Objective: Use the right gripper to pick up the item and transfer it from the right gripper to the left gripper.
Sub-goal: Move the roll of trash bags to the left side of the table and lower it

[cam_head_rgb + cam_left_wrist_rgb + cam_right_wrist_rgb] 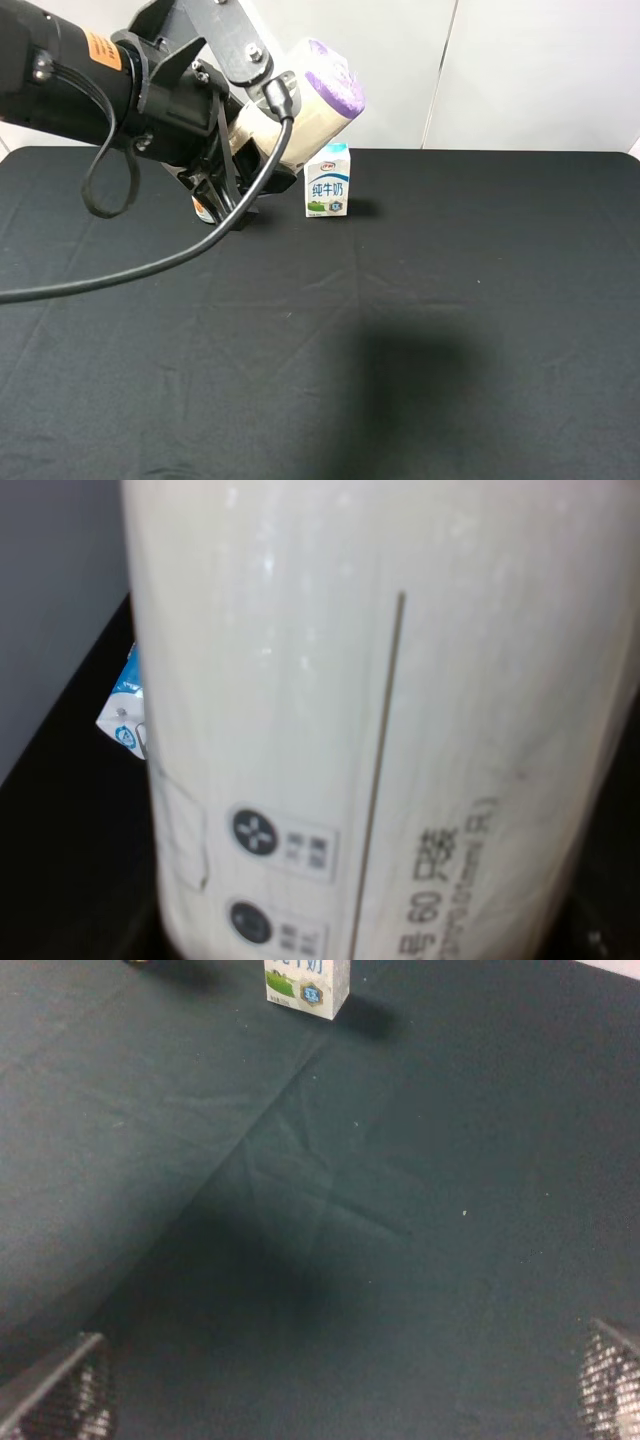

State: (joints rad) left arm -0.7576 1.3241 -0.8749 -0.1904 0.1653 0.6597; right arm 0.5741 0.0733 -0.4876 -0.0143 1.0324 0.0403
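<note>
Although the left hand (262, 122) is mostly buried behind its own bracket and thick cable (150, 262) in the high view, you can see it clamped on the item (322, 92), holding it in the air over the back-left part of the bench (480, 300); its fingers cannot be made out, and the item's lower end is hidden inside the hand; in the left wrist view the item (380, 730) fills nearly the whole frame, blurred; your right hand (335, 1392) is out of the high view, and its wrist view shows only two fingertips (62, 1395) at the frame's corners, spread wide with nothing between them; the item's long axis is tilted, purple end pointing up and toward the right of the high view; a milk carton (327, 182) stands upright on the bench beneath that end, not touching it; a small white-and-orange thing (204, 210) peeks out under the arm, too hidden to name.
</note>
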